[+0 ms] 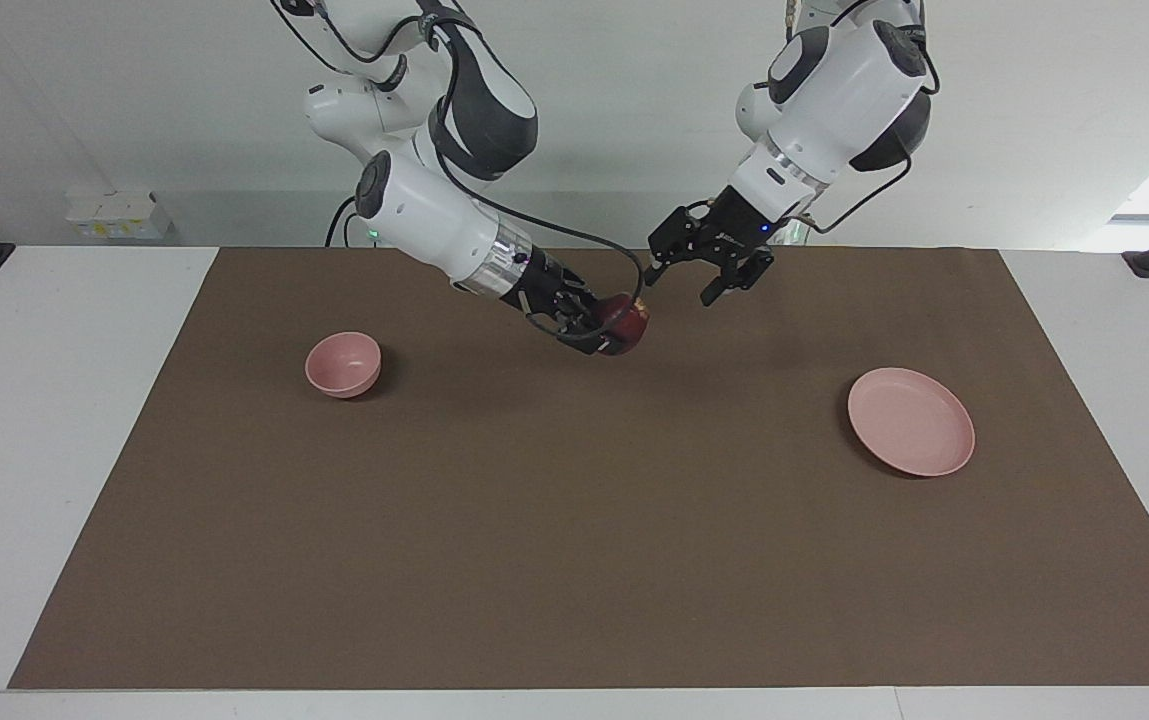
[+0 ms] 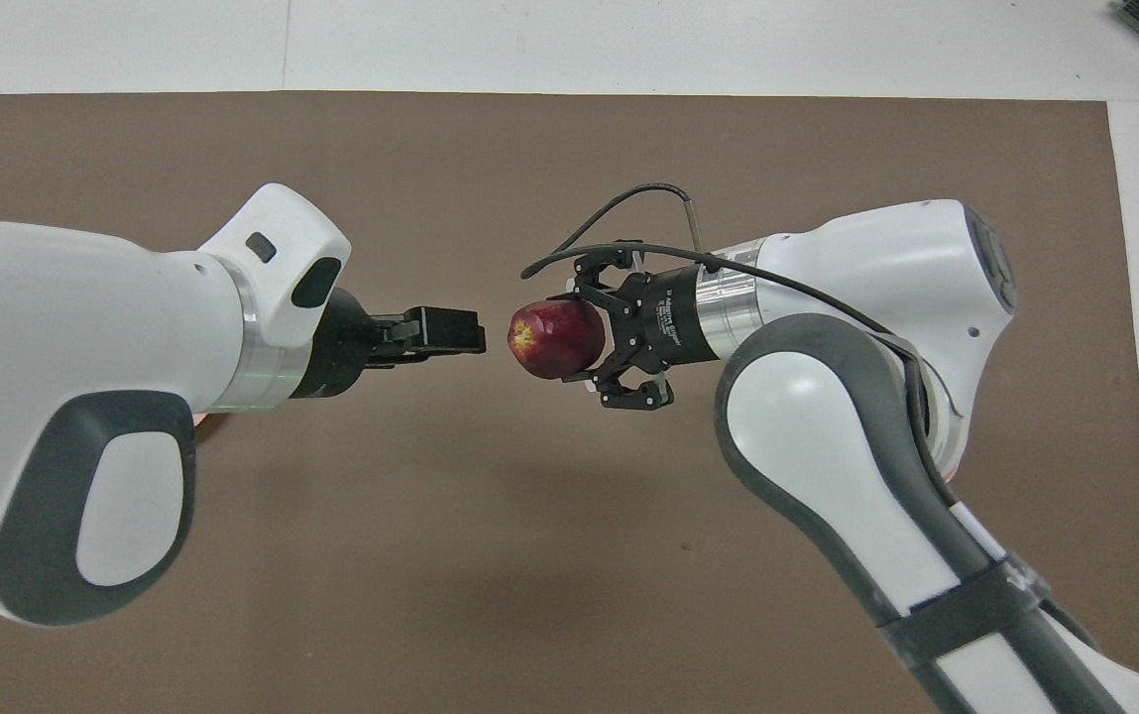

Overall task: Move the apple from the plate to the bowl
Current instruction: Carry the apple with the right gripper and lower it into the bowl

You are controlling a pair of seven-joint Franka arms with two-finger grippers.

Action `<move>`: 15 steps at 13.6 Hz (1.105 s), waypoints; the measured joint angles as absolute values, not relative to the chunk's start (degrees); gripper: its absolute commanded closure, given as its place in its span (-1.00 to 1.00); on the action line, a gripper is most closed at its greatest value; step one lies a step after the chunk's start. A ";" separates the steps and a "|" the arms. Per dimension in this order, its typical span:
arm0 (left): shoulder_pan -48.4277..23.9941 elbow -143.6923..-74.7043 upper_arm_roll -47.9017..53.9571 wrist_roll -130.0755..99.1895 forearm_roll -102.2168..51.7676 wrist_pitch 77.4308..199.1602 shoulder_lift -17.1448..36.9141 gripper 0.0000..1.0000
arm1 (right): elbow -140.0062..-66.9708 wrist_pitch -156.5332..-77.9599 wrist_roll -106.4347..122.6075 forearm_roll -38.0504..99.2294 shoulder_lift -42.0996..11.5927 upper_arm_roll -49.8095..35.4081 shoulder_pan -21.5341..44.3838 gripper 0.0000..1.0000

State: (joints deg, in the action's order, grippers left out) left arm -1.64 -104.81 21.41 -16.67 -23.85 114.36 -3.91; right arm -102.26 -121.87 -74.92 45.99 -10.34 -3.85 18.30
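Looking across the table first: the right gripper (image 1: 622, 330) is clamping the small dark red apple (image 1: 626, 322) in mid-air over the brown mat (image 1: 574, 520), between the deep pale pink bowl (image 1: 343, 364) and the flat pink plate (image 1: 911, 421). The left gripper (image 1: 699, 285) is hanging beside the apple with fingers spread, holding nothing.

From overhead, the apple (image 2: 556, 339) is sitting in the right gripper (image 2: 589, 342), apart from the left gripper (image 2: 450, 331). My guess: the right arm has it because the bowl's at its end.

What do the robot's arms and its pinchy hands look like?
Both arms are glossy white with rounded dark grey patches at the joints and a silver ring at each wrist. The left gripper and the right gripper are black with thin linked fingers. Black cables loop along the arms. The right wrist has small white lettering, and a green light glows near the right arm.
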 measured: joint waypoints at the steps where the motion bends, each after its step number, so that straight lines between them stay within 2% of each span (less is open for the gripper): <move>1: -0.61 -103.84 21.27 -16.67 -19.51 111.76 -4.09 -1.00 | -101.96 -121.21 -74.84 43.31 -10.34 -3.85 17.19 1.00; 5: 1.08 -101.54 19.01 -14.44 -4.58 105.56 -4.46 -1.00 | -100.56 -117.20 -72.60 30.23 -10.32 -3.82 13.85 1.00; 8: 1.16 -100.91 13.22 -5.13 -3.25 102.67 -4.88 -1.00 | -100.38 -113.56 -68.50 23.77 -10.32 -3.68 9.91 1.00; 11: 1.29 -98.61 6.84 3.14 -3.24 99.02 -5.69 -1.00 | -100.95 -107.41 -58.77 18.25 -10.16 -3.42 2.66 1.00; 15: 1.28 -92.16 5.43 4.67 -3.23 90.59 -5.74 -1.00 | -110.69 -106.80 -44.00 10.95 -6.87 -3.18 -5.14 1.00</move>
State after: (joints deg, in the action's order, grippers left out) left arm 1.28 -92.16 5.43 4.67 -3.23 90.59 -5.74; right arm -110.69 -106.80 -44.00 10.95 -6.87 -3.18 -5.14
